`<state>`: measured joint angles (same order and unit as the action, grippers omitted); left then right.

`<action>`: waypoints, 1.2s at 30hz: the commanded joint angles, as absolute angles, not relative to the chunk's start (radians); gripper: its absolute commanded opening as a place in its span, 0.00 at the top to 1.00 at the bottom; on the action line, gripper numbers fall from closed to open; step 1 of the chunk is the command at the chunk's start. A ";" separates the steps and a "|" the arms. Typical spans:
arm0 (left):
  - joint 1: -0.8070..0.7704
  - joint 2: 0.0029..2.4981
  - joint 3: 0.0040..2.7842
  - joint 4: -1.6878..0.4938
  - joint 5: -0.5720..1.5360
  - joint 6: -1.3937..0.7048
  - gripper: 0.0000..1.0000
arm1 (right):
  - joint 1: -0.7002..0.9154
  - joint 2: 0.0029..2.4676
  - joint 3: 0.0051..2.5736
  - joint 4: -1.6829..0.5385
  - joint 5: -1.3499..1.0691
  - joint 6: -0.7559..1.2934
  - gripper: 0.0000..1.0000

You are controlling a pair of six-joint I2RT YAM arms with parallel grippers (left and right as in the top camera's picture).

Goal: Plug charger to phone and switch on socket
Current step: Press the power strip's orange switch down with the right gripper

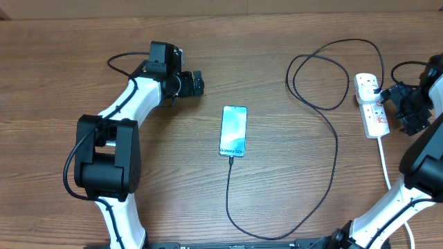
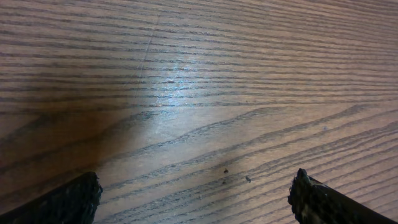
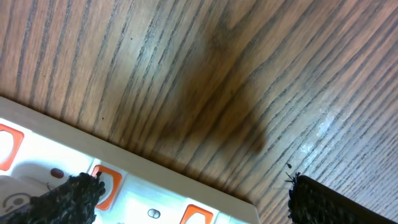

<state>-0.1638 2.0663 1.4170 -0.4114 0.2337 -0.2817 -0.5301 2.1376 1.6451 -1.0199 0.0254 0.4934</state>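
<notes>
White, light plastic, the socket (image 1: 372, 104) at the bench's (image 1: 277, 41) right, just under your wide-open right tool (image 3: 202, 199), may skid. Push one fingertip (image 3: 74, 198) straight down on its stiff red switch (image 3: 113, 182); your left tool (image 2: 199, 200) gapes wide over bare wood.

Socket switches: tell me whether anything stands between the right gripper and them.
Nothing visible does. The right gripper is open at the socket's edge, with one finger right beside an orange switch. The charger plug sits in the end outlet, not between them.
</notes>
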 commanded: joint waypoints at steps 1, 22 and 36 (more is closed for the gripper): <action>-0.170 2.048 1.422 -0.411 0.221 -0.277 0.00 | -0.530 2.158 1.627 -1.014 0.015 0.489 0.00; -0.170 2.048 1.422 -0.411 0.221 -0.277 0.00 | -0.521 2.158 1.544 -0.990 -0.067 0.480 0.00; -0.170 2.048 1.422 -0.411 0.221 -0.277 0.00 | -0.463 2.158 1.544 -1.034 -0.052 0.436 0.00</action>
<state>-0.1638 2.0663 1.4170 -0.4118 0.2333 -0.2817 -0.5232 2.1185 1.5867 -1.0145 -0.0364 0.4778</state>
